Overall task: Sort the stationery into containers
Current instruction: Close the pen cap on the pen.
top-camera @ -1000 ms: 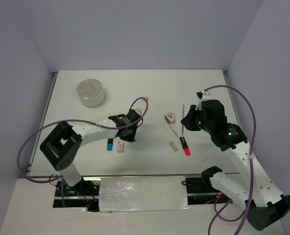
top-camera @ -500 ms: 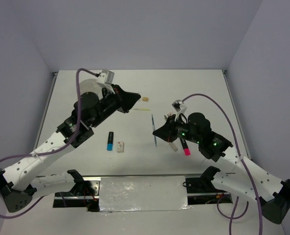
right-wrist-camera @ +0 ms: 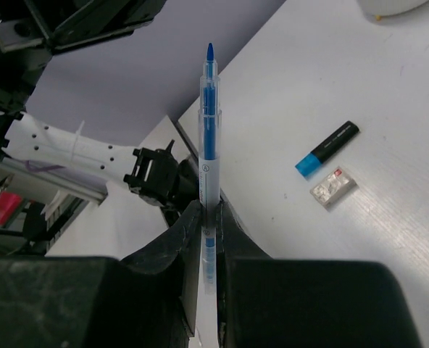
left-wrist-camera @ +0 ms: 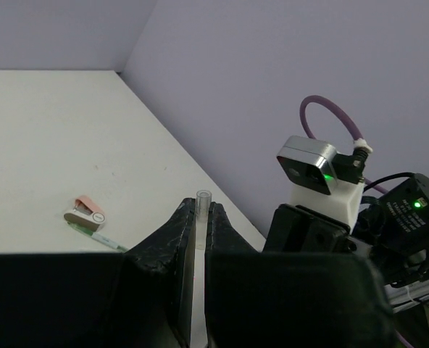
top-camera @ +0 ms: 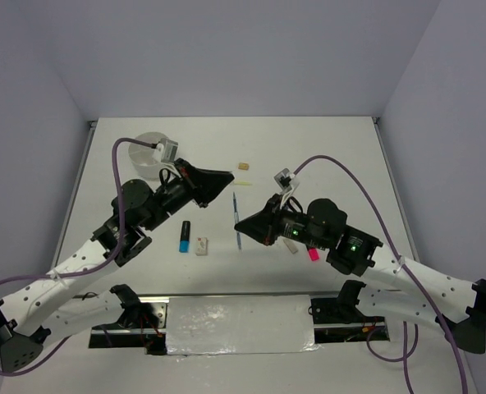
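cup [top-camera: 144, 146]: round, white; stood far back and left of the marker, its right part hidden behind the left arm [top-camera: 103, 238].
marker [top-camera: 184, 236]: blue and black; lay flat on the table [top-camera: 350, 148]; taken as the reference thing.
white eraser [top-camera: 202, 245]: just right of the marker, close but not touching.
left gripper [top-camera: 229, 176]: back and right of the marker; fingers drawn nearly together, clamped on a thin clear tube.
stick [top-camera: 243, 184]: thin, yellow-green; lay flat on the table just past the left fingertips. In the left wrist view it lay at the left edge.
tan eraser [top-camera: 243, 166]: back and right of the marker, a little farther back than the stick, apart from it.
pen [right-wrist-camera: 208, 123]: clear barrel, blue inside, blue tip; right of the marker, beyond the white eraser, held off the table.
right gripper [right-wrist-camera: 206, 217]: right of the marker; fingers pressed in on the pen's barrel, tip end sticking out ahead of them.
highlighter [top-camera: 313, 253]: pink; well right of the marker, partly hidden under the right arm [top-camera: 366, 250].
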### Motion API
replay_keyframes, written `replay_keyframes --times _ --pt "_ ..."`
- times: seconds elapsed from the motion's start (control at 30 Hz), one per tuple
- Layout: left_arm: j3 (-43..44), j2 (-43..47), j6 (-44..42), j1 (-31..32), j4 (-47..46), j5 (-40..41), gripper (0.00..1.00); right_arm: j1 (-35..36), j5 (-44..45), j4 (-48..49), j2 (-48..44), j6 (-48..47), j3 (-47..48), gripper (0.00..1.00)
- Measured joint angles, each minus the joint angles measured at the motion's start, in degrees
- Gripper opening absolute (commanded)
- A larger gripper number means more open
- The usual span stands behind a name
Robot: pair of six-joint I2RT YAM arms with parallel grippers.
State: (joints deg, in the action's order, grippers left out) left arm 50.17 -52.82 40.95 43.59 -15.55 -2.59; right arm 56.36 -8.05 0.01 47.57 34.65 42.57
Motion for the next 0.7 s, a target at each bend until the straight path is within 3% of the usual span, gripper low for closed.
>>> replay_keyframes --times 0.7 --pt "-0.83 2.29 0.17 0.0 -1.18 0.87 0.0 1.64 4.52 -0.81 4.0 -1.49 5.44 0.0"
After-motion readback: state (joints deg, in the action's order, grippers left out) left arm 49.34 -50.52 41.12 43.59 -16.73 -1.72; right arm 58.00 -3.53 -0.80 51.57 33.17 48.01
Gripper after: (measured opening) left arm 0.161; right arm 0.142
